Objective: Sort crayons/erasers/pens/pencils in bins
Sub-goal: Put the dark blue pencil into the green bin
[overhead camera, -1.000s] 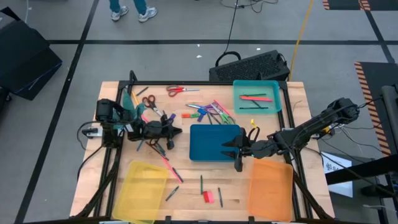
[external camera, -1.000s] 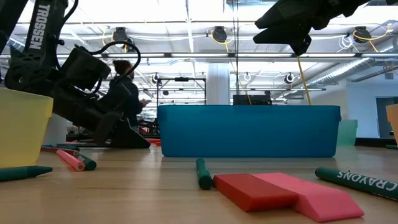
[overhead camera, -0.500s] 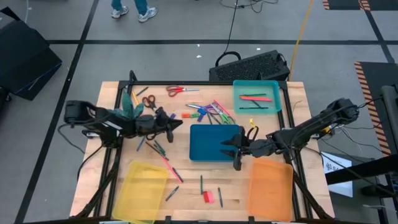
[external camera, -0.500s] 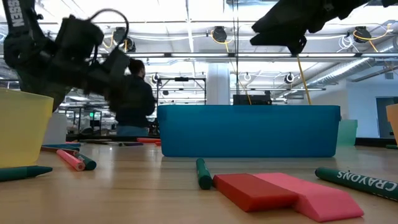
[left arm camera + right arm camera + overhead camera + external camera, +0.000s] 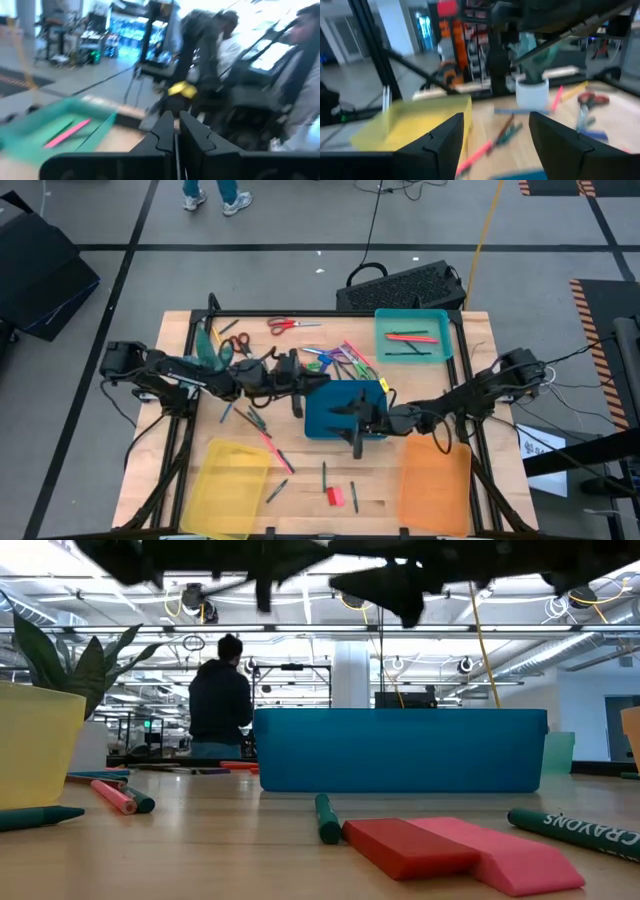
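Observation:
My left gripper (image 5: 299,392) hangs shut above the left rim of the dark blue bin (image 5: 330,420); nothing shows between its fingers in the left wrist view (image 5: 176,137). Over the same bin's near right part, my right gripper (image 5: 352,426) stands open and empty (image 5: 495,140). A red eraser (image 5: 405,845) and a pink eraser (image 5: 515,860) lie side by side on the table near its front edge (image 5: 334,496), with green crayons (image 5: 327,818) beside them. The yellow bin (image 5: 232,472), orange bin (image 5: 435,485) and teal bin (image 5: 412,333) lie flat on the table.
Loose pens and crayons (image 5: 335,360) lie heaped beyond the blue bin, and more (image 5: 262,430) lie to its left. Scissors (image 5: 290,326) and a potted plant (image 5: 210,345) stand at the far left. A person (image 5: 220,700) is in the room behind the table.
My left gripper has risen from the loose pens at the table's left and swung toward the right, up to the blue bin's left rim. My right gripper has gone toward the table's left, from the bin's right rim to over its inside.

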You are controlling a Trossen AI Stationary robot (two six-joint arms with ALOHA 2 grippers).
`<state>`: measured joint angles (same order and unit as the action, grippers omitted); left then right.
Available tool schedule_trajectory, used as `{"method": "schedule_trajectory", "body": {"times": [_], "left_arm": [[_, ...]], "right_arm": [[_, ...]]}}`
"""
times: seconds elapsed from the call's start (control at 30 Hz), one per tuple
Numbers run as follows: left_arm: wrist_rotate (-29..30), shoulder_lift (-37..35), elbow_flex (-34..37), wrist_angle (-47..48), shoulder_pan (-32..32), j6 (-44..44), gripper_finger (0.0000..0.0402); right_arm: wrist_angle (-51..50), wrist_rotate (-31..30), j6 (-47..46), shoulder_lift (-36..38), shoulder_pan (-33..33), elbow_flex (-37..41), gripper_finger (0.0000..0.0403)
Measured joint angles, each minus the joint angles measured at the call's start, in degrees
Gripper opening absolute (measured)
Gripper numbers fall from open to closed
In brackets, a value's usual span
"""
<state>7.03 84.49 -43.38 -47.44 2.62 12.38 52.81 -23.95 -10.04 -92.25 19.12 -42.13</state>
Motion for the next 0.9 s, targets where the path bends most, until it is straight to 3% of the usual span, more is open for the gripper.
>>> {"method": "schedule_trajectory", "body": {"times": [0.3, 0.5, 0.9], "left_arm": [[1.3, 6.4, -12.2, 0.5, 6.5, -2.5, 0.0015], [3.0, 6.8, -14.1, 0.0, 9.3, -5.1, 0.0016], [4.4, 6.7, -14.3, -1.1, 11.1, -8.3, 0.0014]], "right_arm": [[3.6, -1.9, 6.2, -2.1, -0.7, -9.0, 0.0221], [3.9, -4.5, 9.1, 0.7, 1.1, -8.9, 0.0211], [6.3, -2.9, 10.5, 1.1, 1.6, -8.8, 0.0139]]}}
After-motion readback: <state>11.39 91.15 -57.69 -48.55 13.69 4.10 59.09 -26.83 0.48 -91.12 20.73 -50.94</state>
